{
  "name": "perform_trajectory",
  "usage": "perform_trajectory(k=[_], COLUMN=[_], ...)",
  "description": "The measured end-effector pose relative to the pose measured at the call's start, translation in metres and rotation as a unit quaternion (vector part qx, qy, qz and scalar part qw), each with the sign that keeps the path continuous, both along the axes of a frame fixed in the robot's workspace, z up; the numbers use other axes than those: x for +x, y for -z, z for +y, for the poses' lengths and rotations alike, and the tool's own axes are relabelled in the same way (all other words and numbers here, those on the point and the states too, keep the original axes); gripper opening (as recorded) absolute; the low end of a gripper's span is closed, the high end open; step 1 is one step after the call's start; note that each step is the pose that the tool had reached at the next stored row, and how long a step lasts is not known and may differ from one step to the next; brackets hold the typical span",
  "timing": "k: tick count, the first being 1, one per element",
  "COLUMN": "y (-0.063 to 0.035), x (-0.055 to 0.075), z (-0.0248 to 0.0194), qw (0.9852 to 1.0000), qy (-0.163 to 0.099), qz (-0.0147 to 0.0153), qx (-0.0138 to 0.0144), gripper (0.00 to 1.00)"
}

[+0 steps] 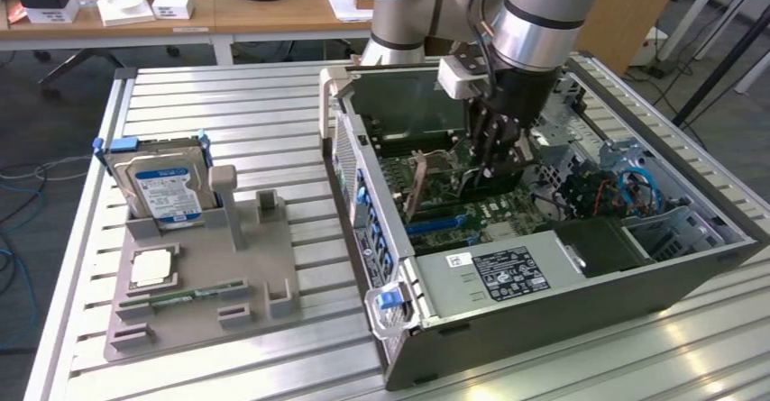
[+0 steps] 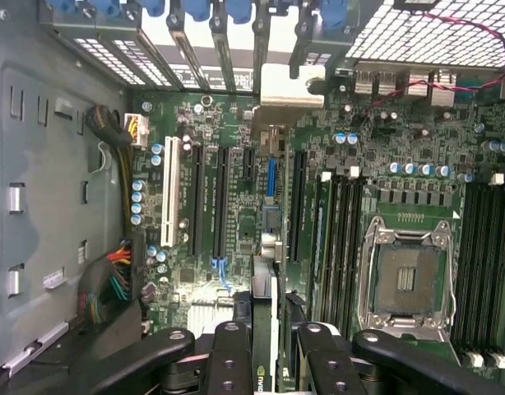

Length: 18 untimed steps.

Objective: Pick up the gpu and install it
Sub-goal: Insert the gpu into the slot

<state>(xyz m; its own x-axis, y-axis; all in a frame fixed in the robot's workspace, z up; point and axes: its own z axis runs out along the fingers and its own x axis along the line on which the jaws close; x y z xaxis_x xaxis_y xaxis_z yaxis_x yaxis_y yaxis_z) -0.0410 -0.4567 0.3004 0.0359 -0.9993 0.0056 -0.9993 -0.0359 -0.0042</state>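
My gripper (image 1: 496, 162) reaches down into the open computer case (image 1: 578, 320) and is shut on the gpu (image 1: 472, 182), a thin dark card held on edge above the motherboard (image 1: 506, 212). Its metal bracket (image 1: 419, 185) points at the case's rear slot wall. In the wrist view the gpu (image 2: 266, 247) runs edge-on between the black fingers (image 2: 228, 354), over the expansion slots (image 2: 220, 197), and its silvery bracket (image 2: 289, 86) sits close to the blue slot clips (image 2: 228, 10). Whether the card touches a slot I cannot tell.
On the exterior view's left, a grey fixture (image 1: 205, 275) holds the silver hard drive (image 1: 169, 189), a green memory stick (image 1: 180, 295) and a square chip (image 1: 154, 268). Inside the case are the power supply (image 1: 506, 270), the CPU socket (image 2: 409, 276), memory slots (image 2: 483, 263) and cable bundles (image 2: 113, 280).
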Motion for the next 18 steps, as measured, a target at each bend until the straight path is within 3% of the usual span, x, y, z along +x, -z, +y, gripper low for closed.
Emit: perform_trajectory(k=[10, 18], y=[0.0101, 0.0124], x=[-0.003, -0.008], z=[0.0, 0.0], qw=[1.0, 1.0], qy=[-0.001, -0.001], qz=[0.0, -0.0003], qx=[0.0, 0.0], gripper=[0.26, 0.26])
